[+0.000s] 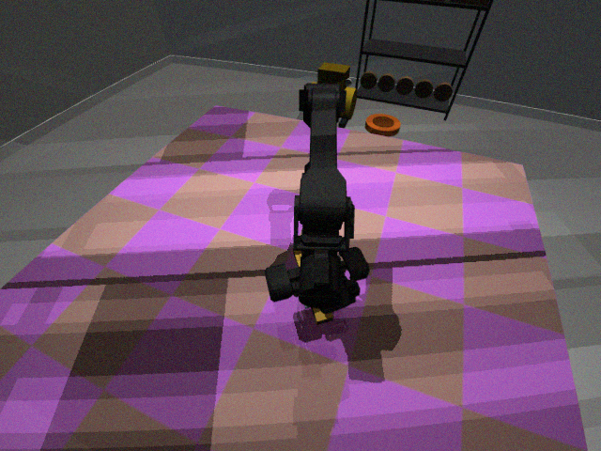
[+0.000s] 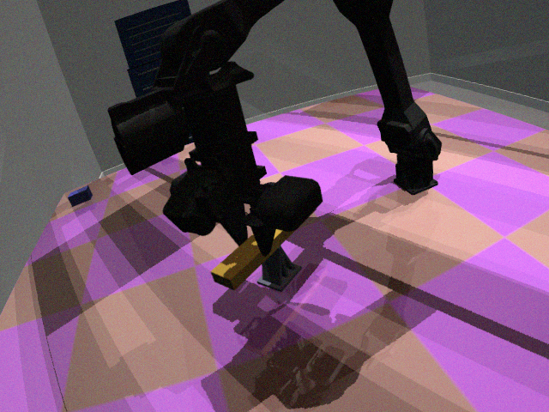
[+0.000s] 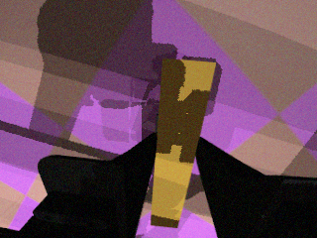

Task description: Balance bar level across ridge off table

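The yellow bar (image 2: pixel 233 264) (image 3: pixel 184 119) is held clear of the table, its near end sticking out past the fingers. In the top view only parts of the bar (image 1: pixel 323 315) show around the arm. My gripper (image 2: pixel 255 249) (image 3: pixel 175 139) is shut on the bar, with one finger on each long side. The dark grey ridge (image 2: pixel 279 269) stands on the table under the bar, toward its far part. The bar crosses over the ridge top; whether they touch is hidden by the finger and bar. The ridge is not clearly visible in the other views.
The checkered table (image 1: pixel 504 349) (image 2: pixel 496 283) carries broad shadows. The arm's base (image 2: pixel 414 172) stands behind the ridge. A small blue block (image 2: pixel 80 196) lies near the far left edge. An orange ring (image 1: pixel 382 124) and a shelf rack (image 1: pixel 412 52) are beyond the table.
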### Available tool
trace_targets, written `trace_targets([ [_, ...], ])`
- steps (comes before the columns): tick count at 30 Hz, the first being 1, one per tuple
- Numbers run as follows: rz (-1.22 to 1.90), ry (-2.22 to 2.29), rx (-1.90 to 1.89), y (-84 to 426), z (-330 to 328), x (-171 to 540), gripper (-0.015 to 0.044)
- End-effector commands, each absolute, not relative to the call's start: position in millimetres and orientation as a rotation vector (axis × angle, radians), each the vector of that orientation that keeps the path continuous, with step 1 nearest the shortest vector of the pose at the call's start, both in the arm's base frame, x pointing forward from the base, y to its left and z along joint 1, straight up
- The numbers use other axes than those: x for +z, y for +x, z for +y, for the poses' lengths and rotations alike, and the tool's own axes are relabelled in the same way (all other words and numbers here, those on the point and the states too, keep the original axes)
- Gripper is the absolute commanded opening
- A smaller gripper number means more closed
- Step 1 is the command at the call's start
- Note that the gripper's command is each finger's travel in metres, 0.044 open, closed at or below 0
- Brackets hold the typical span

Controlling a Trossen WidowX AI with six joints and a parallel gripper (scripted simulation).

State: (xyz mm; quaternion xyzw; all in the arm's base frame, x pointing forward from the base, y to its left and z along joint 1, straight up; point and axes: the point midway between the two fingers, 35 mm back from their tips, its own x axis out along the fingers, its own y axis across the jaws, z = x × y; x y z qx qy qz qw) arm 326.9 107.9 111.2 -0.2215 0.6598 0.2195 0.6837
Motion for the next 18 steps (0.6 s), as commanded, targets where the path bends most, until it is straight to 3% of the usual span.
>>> trace_targets([
  [1,1.479,-0.494,0.494,327.1,108.5,109.8,0.0000],
  [18,1.479,-0.494,0.494,327.2,108.7,108.4,0.0000],
])
